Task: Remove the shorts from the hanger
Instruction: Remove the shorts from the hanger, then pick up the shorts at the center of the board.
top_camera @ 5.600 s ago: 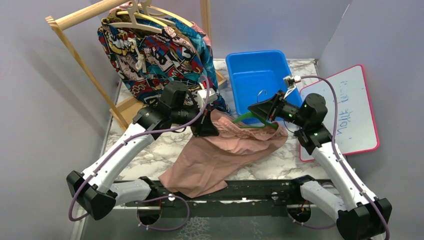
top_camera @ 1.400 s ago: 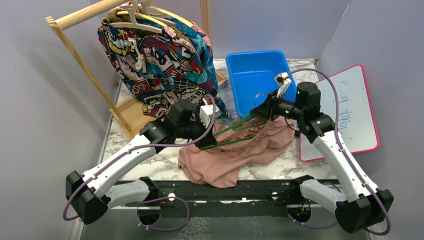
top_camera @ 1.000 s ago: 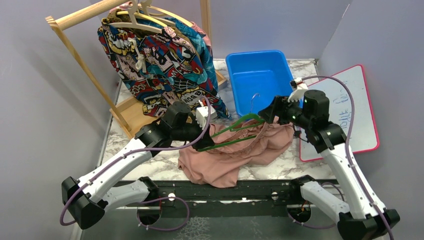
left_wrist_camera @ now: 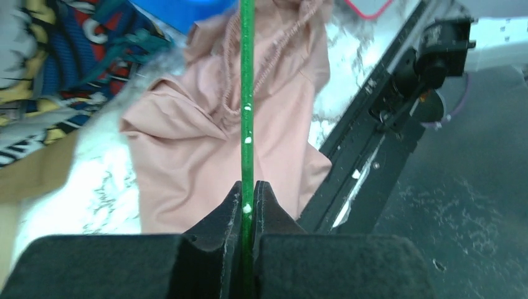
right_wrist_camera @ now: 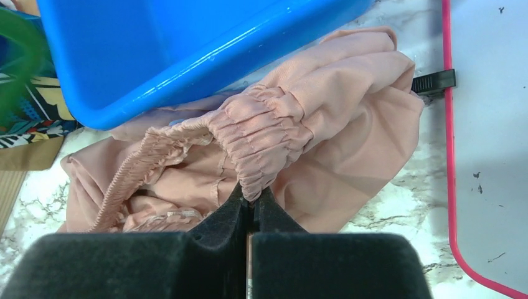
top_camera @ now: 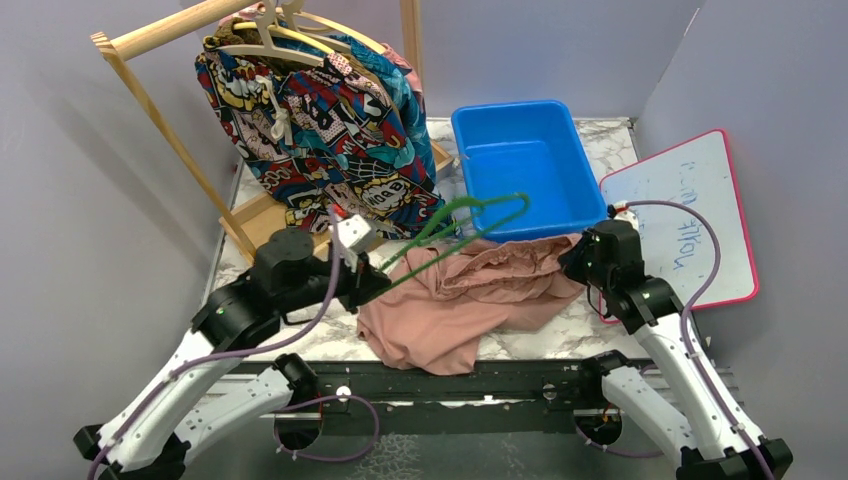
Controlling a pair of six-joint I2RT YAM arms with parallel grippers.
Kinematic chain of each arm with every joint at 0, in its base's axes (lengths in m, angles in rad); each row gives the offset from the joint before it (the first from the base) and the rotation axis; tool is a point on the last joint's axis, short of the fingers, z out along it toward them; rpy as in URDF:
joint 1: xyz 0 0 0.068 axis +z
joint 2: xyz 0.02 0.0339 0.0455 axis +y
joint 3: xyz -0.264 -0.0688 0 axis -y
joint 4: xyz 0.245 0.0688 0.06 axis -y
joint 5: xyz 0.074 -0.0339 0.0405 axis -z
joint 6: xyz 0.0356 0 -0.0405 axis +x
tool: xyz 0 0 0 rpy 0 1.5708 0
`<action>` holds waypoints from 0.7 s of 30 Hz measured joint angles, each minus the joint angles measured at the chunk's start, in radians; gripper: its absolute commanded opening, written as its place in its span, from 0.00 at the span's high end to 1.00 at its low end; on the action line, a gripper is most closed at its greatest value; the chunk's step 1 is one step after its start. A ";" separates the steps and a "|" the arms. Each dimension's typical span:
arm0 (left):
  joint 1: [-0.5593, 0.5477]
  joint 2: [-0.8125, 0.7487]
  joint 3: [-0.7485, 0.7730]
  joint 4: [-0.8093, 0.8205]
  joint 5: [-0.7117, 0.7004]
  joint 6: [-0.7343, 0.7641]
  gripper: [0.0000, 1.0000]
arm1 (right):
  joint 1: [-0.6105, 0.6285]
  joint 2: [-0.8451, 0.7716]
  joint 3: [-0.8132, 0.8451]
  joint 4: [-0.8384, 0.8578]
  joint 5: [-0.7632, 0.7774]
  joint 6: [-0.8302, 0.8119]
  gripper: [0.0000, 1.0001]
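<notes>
The dusty pink shorts lie crumpled on the marble table, off the green hanger. My left gripper is shut on the hanger's thin green bar and holds it lifted above the shorts, its far end over the blue bin. My right gripper is shut on the elastic waistband of the pink shorts at their right end. The hanger shows as a green blur at the upper left in the right wrist view. More shorts, comic-print foremost, hang on the wooden rack.
A wooden rack with several hung shorts stands at the back left. A blue bin sits at the back centre. A pink-framed whiteboard lies at the right. A black rail runs along the near edge.
The left gripper pulled back to the left and drew the hanger out of the pink shorts. The right gripper moved down and nearer and shut on the waistband. The shorts now lie free of the hanger.
</notes>
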 measured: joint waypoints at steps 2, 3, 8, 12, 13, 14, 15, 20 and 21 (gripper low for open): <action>0.000 -0.040 0.047 -0.040 -0.051 -0.005 1.00 | 0.000 0.008 0.000 -0.004 -0.002 0.003 0.98; 0.000 -0.054 0.069 -0.057 -0.079 -0.008 1.00 | 0.000 0.014 0.000 -0.005 -0.007 0.003 0.96; 0.002 -0.115 0.143 -0.106 -0.164 -0.026 1.00 | -0.001 0.080 -0.001 0.003 -0.105 -0.008 0.79; 0.002 -0.129 0.149 -0.107 -0.210 -0.037 1.00 | -0.002 0.193 -0.035 0.079 -0.246 0.004 0.35; 0.002 -0.128 0.145 -0.108 -0.218 -0.039 1.00 | -0.002 0.217 -0.053 0.101 -0.282 0.013 0.12; 0.002 -0.129 0.141 -0.108 -0.225 -0.041 1.00 | -0.002 0.236 -0.069 0.119 -0.315 0.022 0.05; 0.002 -0.128 0.135 -0.109 -0.231 -0.044 1.00 | -0.002 0.251 -0.084 0.137 -0.352 0.029 0.04; 0.002 -0.127 0.106 -0.111 -0.248 -0.060 1.00 | 0.013 0.260 -0.101 0.201 -0.414 0.065 0.00; 0.002 -0.127 0.103 -0.111 -0.251 -0.060 1.00 | 0.018 0.260 -0.101 0.208 -0.413 0.078 0.00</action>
